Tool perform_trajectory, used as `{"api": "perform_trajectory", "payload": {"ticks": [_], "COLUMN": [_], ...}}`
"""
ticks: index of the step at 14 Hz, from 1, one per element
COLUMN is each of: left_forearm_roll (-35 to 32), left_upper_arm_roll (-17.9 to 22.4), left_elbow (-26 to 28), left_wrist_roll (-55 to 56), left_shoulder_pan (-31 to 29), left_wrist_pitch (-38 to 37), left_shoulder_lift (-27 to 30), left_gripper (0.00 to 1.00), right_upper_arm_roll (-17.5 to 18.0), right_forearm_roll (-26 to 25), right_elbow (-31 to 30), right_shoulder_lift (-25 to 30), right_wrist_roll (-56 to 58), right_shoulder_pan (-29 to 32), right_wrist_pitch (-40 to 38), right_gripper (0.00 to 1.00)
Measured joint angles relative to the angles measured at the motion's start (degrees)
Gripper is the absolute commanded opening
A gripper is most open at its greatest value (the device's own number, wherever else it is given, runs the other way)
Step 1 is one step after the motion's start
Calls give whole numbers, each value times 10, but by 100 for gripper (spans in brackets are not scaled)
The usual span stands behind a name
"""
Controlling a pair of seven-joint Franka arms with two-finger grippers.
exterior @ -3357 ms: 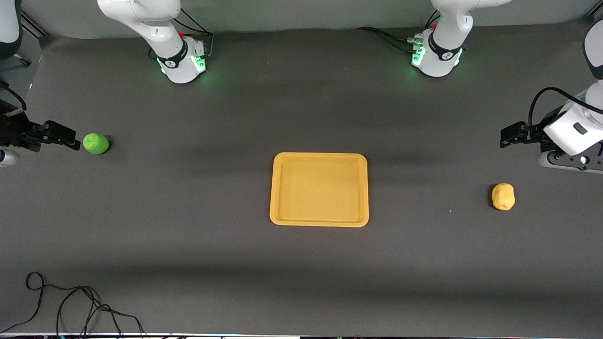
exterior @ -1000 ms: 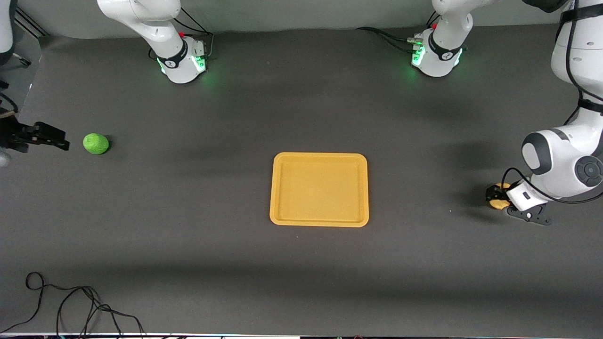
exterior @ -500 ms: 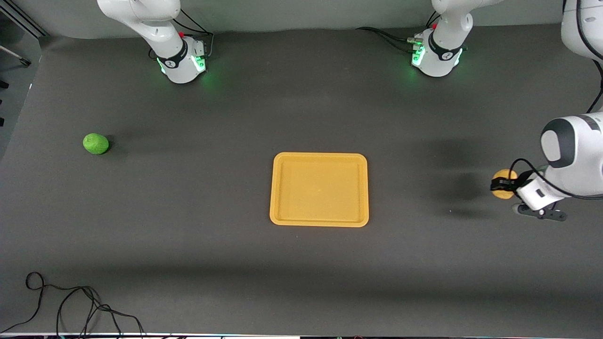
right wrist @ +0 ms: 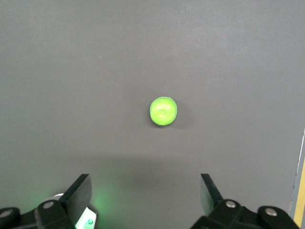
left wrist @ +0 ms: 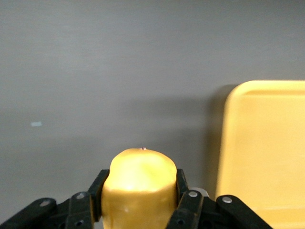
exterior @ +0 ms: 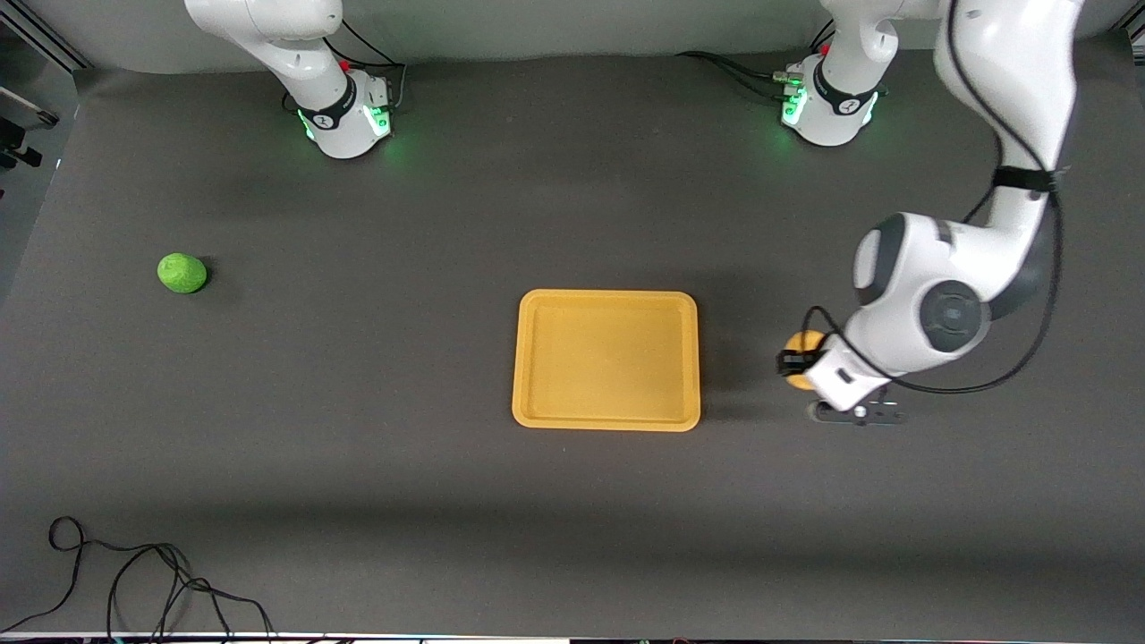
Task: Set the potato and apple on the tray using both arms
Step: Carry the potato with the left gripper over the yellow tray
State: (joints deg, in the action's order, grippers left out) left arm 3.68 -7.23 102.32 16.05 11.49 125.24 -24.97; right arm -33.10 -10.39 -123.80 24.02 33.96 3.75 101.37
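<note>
The left pincer point(exterior: 799, 361) grips the potato point(exterior: 802, 344) over the desk point(exterior: 358, 465), at the tray's point(exterior: 606, 424) three o'clock. The right pincer point(right wrist: 145, 200) hangs open above the apple point(exterior: 182, 273).

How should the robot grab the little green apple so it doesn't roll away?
Probably from straight above, with the open right gripper closing across the apple at its widest middle. It is a small round ball lying alone on the flat table, so every side is free, and a low grip would keep it from slipping.

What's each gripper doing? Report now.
Left gripper: shut on the potato, beside the tray.
Right gripper: open, above the apple.
</note>
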Motion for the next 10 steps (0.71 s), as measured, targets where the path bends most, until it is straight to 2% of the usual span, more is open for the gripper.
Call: {"api": "perform_trajectory", "payload": {"ticks": [3, 6, 7, 9, 10], "left_forearm_roll": [1, 1, 1, 1, 1], "left_upper_arm_roll": [0, 0, 0, 1, 1], "left_elbow": [-1, -2, -2, -2, -2], "left_wrist_roll": [98, 143, 148, 153, 153], "left_shoulder_pan": [72, 113, 120, 124, 124], "left_wrist_pitch": [83, 124, 132, 144, 145], "left_shoulder_lift": [-51, -84, -92, -105, -107], "left_gripper": [7, 19, 34, 100, 100], "right_upper_arm_roll": [-31, -56, -63, -70, -71], "right_forearm_roll": [-4, -6, -6, -6, -2], "right_elbow": [-69, -138, -162, -203, -213], "right_shoulder_lift": [-7, -48, -63, -99, -121], "right_wrist_roll": [0, 4, 6, 8, 8], "right_shoulder_pan": [-5, -9, -10, -11, -15], "right_wrist_pitch": [97, 213, 253, 327, 353], "right_gripper": [100, 100, 100, 100, 100]}}
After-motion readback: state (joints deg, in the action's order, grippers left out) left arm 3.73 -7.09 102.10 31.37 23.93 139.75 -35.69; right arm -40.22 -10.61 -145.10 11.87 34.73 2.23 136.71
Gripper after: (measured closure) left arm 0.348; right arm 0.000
